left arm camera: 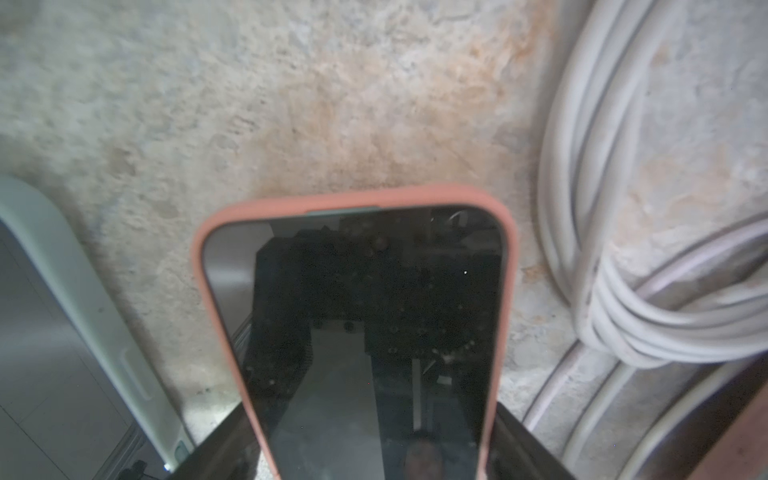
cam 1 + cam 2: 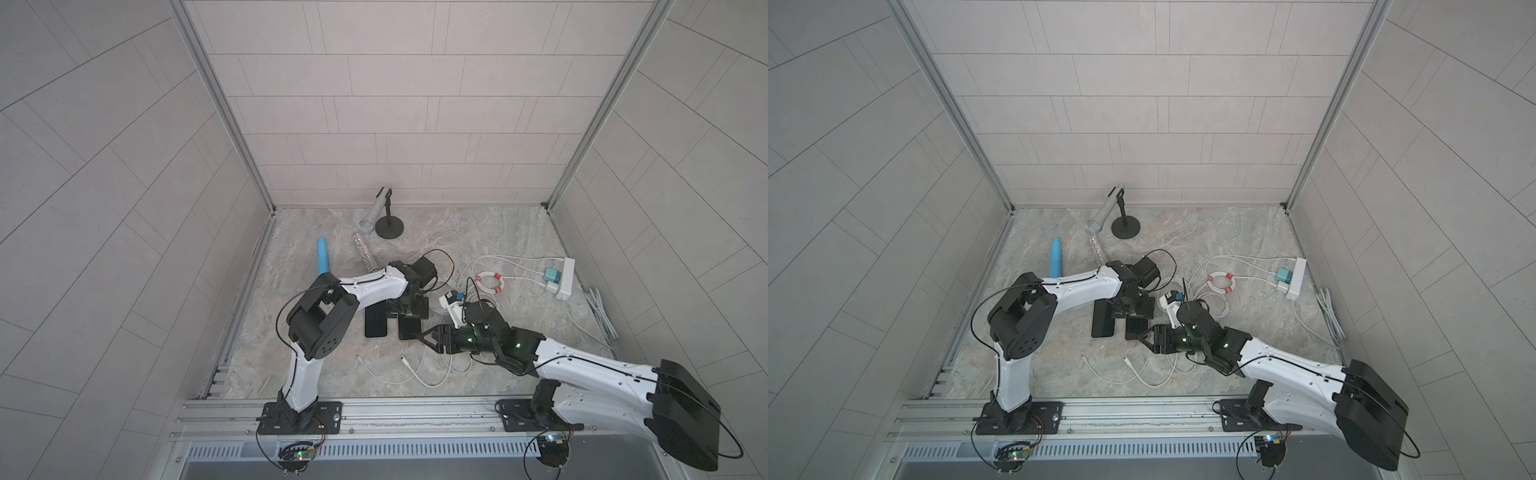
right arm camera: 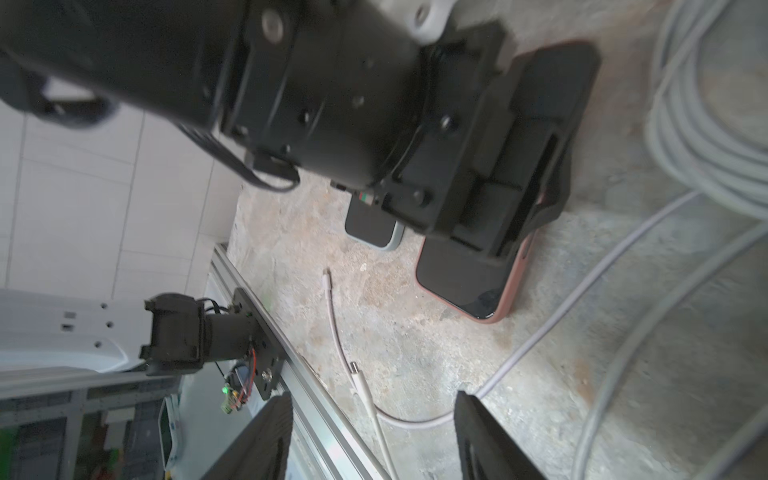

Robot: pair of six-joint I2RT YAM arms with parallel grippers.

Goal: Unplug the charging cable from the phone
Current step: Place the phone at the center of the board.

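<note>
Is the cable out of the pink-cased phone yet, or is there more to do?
Done, apparently: the pink-cased phone has nothing in its near end, and a plug and a second plug lie loose nearby. In hand: nothing; the right pincer stands open over slack cable, the left pincer straddles the phone, grip unclear. Left: probably only backing both pincers away.

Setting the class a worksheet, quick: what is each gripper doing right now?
Left gripper: jaws flank the pink-cased phone; gripped or released cannot be told.
Right gripper: open, holding nothing.
</note>
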